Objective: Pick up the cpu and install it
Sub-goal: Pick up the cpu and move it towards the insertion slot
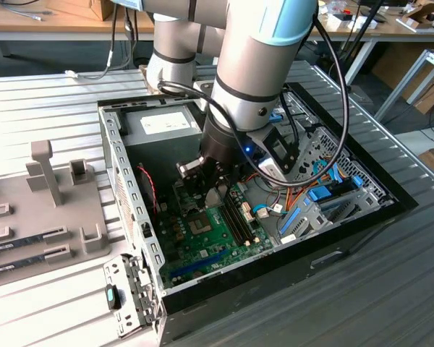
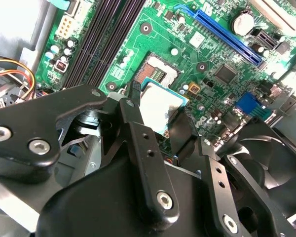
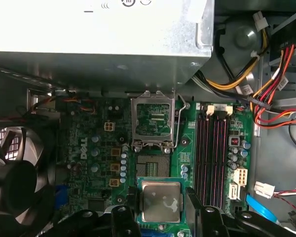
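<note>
The cpu (image 3: 160,201) is clamped by its edges between the closed-in fingers (image 3: 193,207) of the gripper (image 3: 161,210). It is held over the green motherboard (image 3: 96,148) just beside the open socket (image 3: 150,165), not yet seated in it. The socket's hinged frame (image 3: 153,121) stands raised beyond the socket, and dark memory slots (image 3: 212,158) run alongside it. All this sits inside the computer case (image 1: 123,181) on the ribbed counter (image 1: 58,94).
</note>
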`<action>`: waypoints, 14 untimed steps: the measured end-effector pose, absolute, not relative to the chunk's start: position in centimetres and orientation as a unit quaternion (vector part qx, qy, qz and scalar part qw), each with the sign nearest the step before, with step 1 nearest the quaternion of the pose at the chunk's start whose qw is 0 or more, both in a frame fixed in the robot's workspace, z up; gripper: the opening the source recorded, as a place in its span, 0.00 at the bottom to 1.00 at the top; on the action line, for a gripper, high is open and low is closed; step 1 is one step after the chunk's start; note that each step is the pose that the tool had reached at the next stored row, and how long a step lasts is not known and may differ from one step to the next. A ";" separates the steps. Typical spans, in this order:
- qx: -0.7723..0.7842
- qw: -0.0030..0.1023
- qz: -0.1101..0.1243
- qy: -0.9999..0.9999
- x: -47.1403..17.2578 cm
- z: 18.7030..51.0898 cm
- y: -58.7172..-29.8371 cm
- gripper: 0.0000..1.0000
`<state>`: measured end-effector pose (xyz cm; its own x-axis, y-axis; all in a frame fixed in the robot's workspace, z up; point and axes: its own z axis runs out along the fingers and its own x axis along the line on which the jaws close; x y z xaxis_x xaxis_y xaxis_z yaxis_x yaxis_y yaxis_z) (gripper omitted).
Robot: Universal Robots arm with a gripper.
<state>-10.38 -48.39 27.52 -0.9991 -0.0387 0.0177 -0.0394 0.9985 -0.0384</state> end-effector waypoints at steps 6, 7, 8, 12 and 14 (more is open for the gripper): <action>0.020 0.009 0.019 -1.000 -10.4 27.3 -48.8 0.47; 0.020 0.009 0.019 -1.000 -10.4 27.2 -48.9 0.47; 0.020 0.009 0.019 -1.000 -10.4 27.2 -49.0 0.47; 0.020 0.009 0.019 -1.000 -10.4 27.1 -49.4 0.47; 0.020 0.009 0.019 -1.000 -10.4 27.0 -49.6 0.47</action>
<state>-10.36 -49.57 27.05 -0.9991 -0.0387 0.0178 -0.0394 0.9985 -0.0386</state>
